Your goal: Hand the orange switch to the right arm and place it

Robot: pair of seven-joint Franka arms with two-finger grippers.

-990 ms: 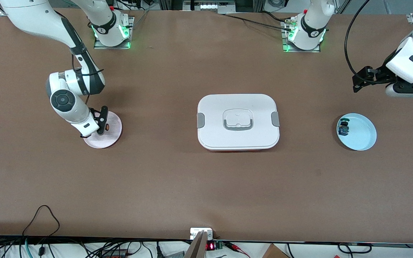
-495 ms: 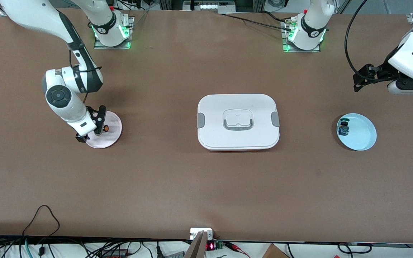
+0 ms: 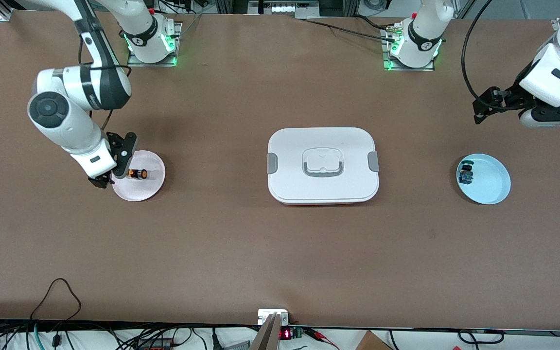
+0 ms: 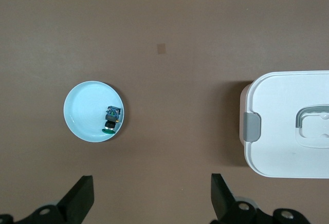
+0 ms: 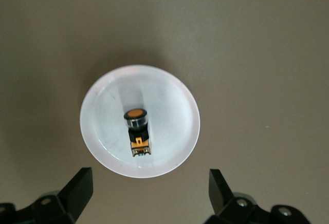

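Matte brown worktop [image 3: 221, 243], flat and evenly coloured. Tiny orange switch [image 3: 138, 173], black boxy body with round orange cap, lies on its side on a smooth, round pale pink plate [image 3: 151, 187] toward the right arm's end. Long axis runs level along the plate; which way the cap faces cannot be told for sure from the front view. Right gripper [image 3: 113, 164] over the plate's edge, fingers [image 5: 77, 193] spread wide, grasping nothing. Left gripper [image 4: 151, 201] waits aloft at the other end, fingers released. Round glossy light blue dish [image 3: 494, 189] holds a blue-green-topped switch [image 3: 465, 174]. Rounded-rectangular white plastic lidded box [image 3: 323, 165], grey latches, mid-worktop.
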